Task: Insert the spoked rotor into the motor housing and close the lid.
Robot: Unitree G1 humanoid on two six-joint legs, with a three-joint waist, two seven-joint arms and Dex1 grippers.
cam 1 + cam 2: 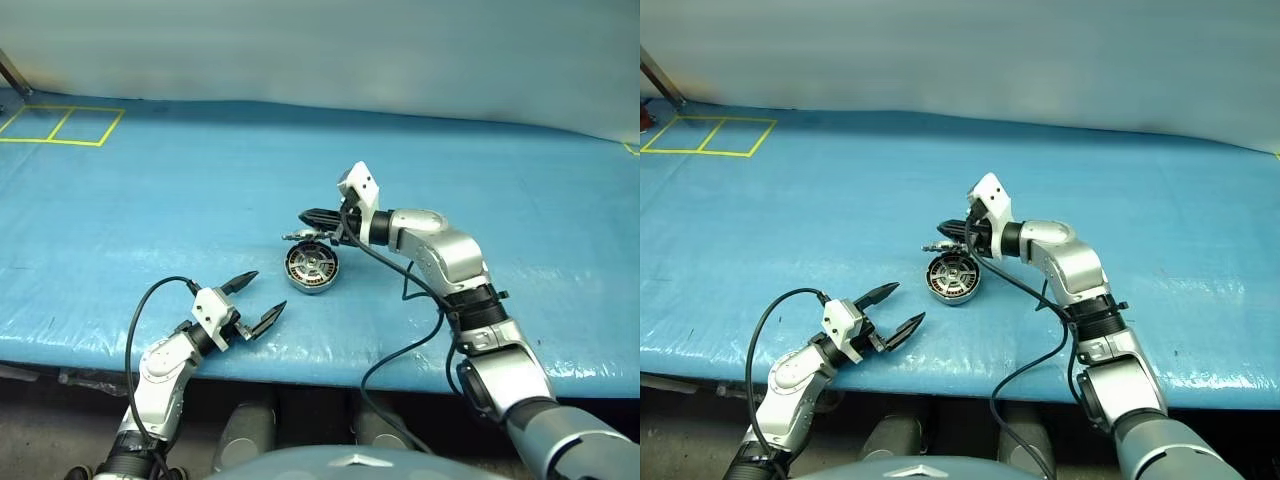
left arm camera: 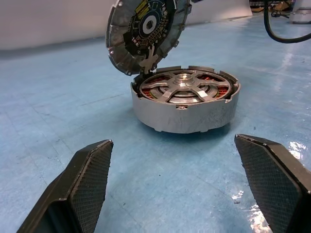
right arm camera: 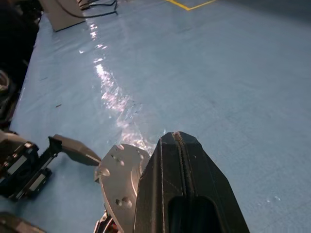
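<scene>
Lid (image 2: 146, 34) tilted up over housing (image 2: 184, 104)

A wide desk (image 1: 150, 220) covered in glossy blue sheeting, with yellow tape squares (image 1: 62, 125) at its far left corner, carries the round dark motor housing (image 1: 311, 268) near its front middle.

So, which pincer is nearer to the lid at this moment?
The right. The right pincer, shut, is right at the raised lid, just behind the motor housing. The left pincer, open, hangs well short of it, near the table's front edge.
</scene>
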